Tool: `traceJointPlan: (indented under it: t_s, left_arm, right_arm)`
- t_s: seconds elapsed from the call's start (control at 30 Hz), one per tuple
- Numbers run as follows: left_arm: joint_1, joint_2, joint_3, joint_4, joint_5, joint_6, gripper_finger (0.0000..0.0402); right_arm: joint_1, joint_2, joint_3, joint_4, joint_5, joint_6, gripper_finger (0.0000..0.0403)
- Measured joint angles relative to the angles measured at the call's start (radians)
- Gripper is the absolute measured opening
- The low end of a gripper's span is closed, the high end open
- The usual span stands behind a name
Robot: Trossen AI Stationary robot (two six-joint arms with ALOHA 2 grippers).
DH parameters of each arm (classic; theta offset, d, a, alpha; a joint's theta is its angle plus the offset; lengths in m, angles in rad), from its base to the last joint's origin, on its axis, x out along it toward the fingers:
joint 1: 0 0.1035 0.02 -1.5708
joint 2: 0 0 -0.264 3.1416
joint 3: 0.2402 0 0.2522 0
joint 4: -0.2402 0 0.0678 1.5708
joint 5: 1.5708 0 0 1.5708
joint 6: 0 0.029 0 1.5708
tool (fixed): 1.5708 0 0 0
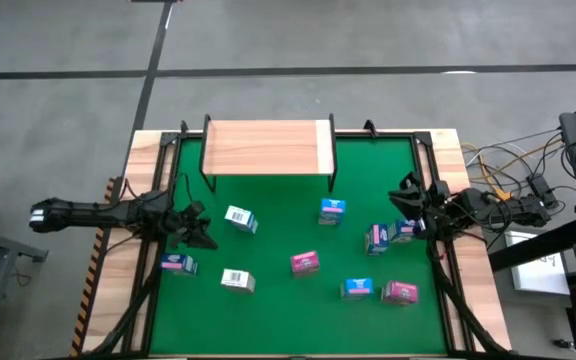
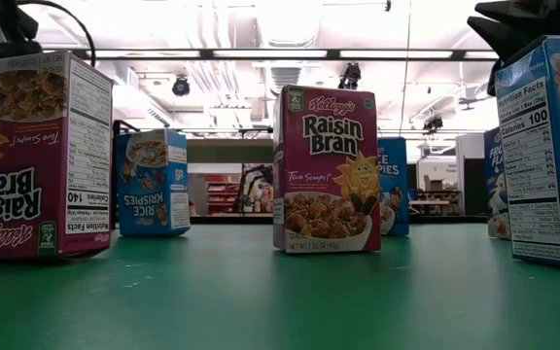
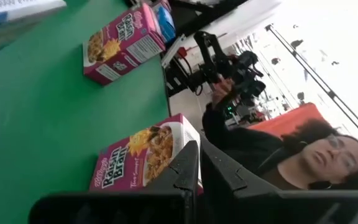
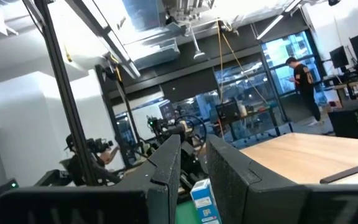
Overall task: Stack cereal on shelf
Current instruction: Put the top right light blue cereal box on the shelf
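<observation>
From above, my left gripper (image 1: 200, 232) hangs closed and empty near the green mat's (image 1: 278, 215) left edge, boxes (image 1: 240, 219) scattered across the middle. My right gripper (image 1: 411, 228) sits by the right edge, higher than a blue box (image 1: 379, 238). The shelf (image 1: 266, 149) stands bare along the far edge.

At table level, a Raisin Bran box (image 2: 326, 170) stands upright with open mat around it.

My right wrist shows my fingers (image 4: 166, 171) narrowly apart; I cannot tell whether they hold anything.

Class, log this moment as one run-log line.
shelf: bare | cereal boxes: all on mat | left pincer: shut, empty | right pincer: nothing visibly held
</observation>
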Motion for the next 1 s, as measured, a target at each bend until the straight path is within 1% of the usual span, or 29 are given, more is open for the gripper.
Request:
traceJointPlan:
  t_s: [0.1, 0.13, 0.17, 0.2, 0.23, 0.27, 0.3, 0.33, 0.37, 0.43, 0.47, 0.5, 0.53, 0.57, 0.63, 0.7, 0.87, 1.0]
  left_arm:
    - [0.0, 0.0, 0.0, 0.0, 0.003, 0.0, 0.0]
    - [0.0, 0.002, 0.0, -0.001, 0.003, 0.01, 0.0]
    - [0.0, 0.002, 0.0, -0.005, -0.003, 0.058, 0.0]
    - [0.0, 0.002, 0.0, -0.003, -0.031, 0.125, 0.0]
    - [0.0, 0.002, 0.0, 0.008, -0.09, 0.196, 0.0]
    - [0.0, 0.002, 0.0, 0.026, -0.185, 0.257, 0.0]
    - [0.0, 0.002, 0.0, 0.055, -0.299, 0.283, 0.0]
    - [0.0, 0.002, 0.0, 0.092, -0.432, 0.277, 0.0]
    - [0.0, 0.002, 0.0, 0.133, -0.578, 0.24, 0.0]
    - [0.0, 0.001, 0.0, 0.197, -0.85, 0.133, 0.0]
    - [0.002, 0.001, 0.0, 0.215, -0.957, 0.077, 0.0]
    - [0.001, -0.001, 0.0, 0.225, -1.037, 0.038, 0.0]
    - [0.001, 0.0, 0.0, 0.237, -1.08, 0.037, 0.0]
    - [0.001, 0.004, 0.0, 0.257, -1.096, 0.065, 0.0]
    - [0.002, 0.007, 0.017, 0.279, -1.062, 0.177, 0.0]
    - [0.001, 0.013, 0.053, 0.314, -0.983, 0.273, 0.0]
    - [0.0, 0.062, 0.169, 0.341, -0.789, 0.491, 0.0]
    - [0.0, 0.12, 0.267, 0.343, -0.652, 0.662, 0.0]
  right_arm:
    - [0.0, 0.0, 0.0, 0.001, 0.001, -0.003, 0.0068]
    - [0.0, 0.0, 0.001, 0.002, 0.017, -0.013, 0.0068]
    - [0.0, 0.0, 0.003, 0.003, 0.05, -0.021, 0.0068]
    - [0.0, 0.001, 0.008, 0.0, 0.111, -0.029, 0.0068]
    - [0.0, 0.004, 0.014, 0.001, 0.195, -0.017, 0.0068]
    - [0.0, 0.007, 0.019, 0.004, 0.286, -0.001, 0.0068]
    - [0.0, 0.011, 0.024, 0.004, 0.376, 0.004, 0.0068]
    - [-0.001, 0.02, 0.029, 0.004, 0.454, -0.009, 0.0068]
    - [-0.001, 0.03, 0.033, 0.005, 0.501, -0.023, 0.0068]
    - [-0.001, 0.056, 0.043, -0.003, 0.513, -0.041, 0.0068]
    - [0.0, 0.074, 0.053, -0.002, 0.501, -0.043, 0.0068]
    - [0.0, 0.095, 0.066, 0.0, 0.475, -0.043, 0.0068]
    - [0.0, 0.119, 0.082, 0.001, 0.448, -0.044, 0.0068]
    - [0.0, 0.147, 0.1, 0.001, 0.423, -0.046, 0.0068]
    - [0.0, 0.207, 0.142, 0.0, 0.382, -0.077, 0.0068]
    - [0.0, 0.272, 0.192, 0.001, 0.356, -0.115, 0.0068]
    - [0.0, 0.413, 0.327, -0.008, 0.357, -0.151, 0.0068]
    - [0.0, 0.498, 0.441, -0.094, 0.357, -0.191, 0.0068]
